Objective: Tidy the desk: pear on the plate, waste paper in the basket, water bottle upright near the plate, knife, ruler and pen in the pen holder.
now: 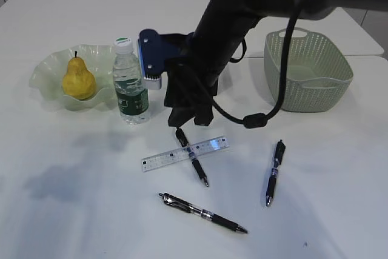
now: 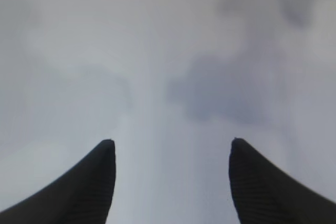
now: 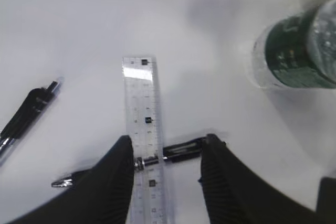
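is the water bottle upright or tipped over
Upright: the water bottle stands on its base beside the plate, white cap on top.

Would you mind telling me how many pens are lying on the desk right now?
3. One pen lies across the ruler, under the right gripper; another pen lies nearest the front edge; a third pen lies right, before the basket. The arm could hide more.

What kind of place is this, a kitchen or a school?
Probably a desk in an office or lab: pens and a ruler lie on it, and a robot arm works there.
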`<action>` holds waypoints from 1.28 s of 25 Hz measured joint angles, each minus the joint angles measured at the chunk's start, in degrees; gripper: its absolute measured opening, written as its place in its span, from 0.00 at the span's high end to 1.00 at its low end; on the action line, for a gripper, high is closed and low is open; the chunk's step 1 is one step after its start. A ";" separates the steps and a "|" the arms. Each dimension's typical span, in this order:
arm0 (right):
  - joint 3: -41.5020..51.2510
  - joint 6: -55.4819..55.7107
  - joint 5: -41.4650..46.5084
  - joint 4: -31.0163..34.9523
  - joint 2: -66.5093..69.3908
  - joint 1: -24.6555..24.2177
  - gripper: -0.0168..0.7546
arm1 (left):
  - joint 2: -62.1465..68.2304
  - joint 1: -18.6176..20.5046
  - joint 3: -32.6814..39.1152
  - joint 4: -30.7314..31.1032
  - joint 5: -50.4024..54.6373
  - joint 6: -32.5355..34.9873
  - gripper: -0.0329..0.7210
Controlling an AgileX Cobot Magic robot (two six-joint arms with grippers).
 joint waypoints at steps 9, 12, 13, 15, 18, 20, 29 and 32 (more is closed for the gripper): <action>-0.08 -0.75 -0.40 -0.07 5.46 0.41 0.53 | 0.00 0.00 -0.02 0.04 -1.30 0.12 0.32; -0.33 -0.86 -1.03 -0.07 6.87 0.41 0.53 | 0.00 0.00 -0.02 0.04 -1.86 0.12 0.32; -0.42 -0.86 -1.17 -0.07 7.32 0.41 0.53 | 0.00 0.00 -0.02 0.04 -1.96 0.12 0.32; -0.56 -0.86 -1.28 -0.16 8.13 0.41 0.53 | 0.00 0.00 -0.02 0.04 -1.96 0.12 0.32; -0.56 -0.86 -1.38 -0.39 9.13 0.41 0.53 | 0.00 0.00 -0.02 0.04 -1.98 0.12 0.32; -0.56 -0.86 -1.69 -0.39 9.58 0.41 0.53 | 0.00 0.00 -0.02 0.04 -1.98 0.12 0.32; -0.56 -0.86 -3.26 -0.50 10.18 0.41 0.53 | 0.10 0.00 -0.02 0.04 -1.98 0.12 0.32; -0.59 -0.86 -3.44 -0.50 10.18 0.41 0.53 | 0.57 0.00 -0.02 0.04 -1.98 0.12 0.32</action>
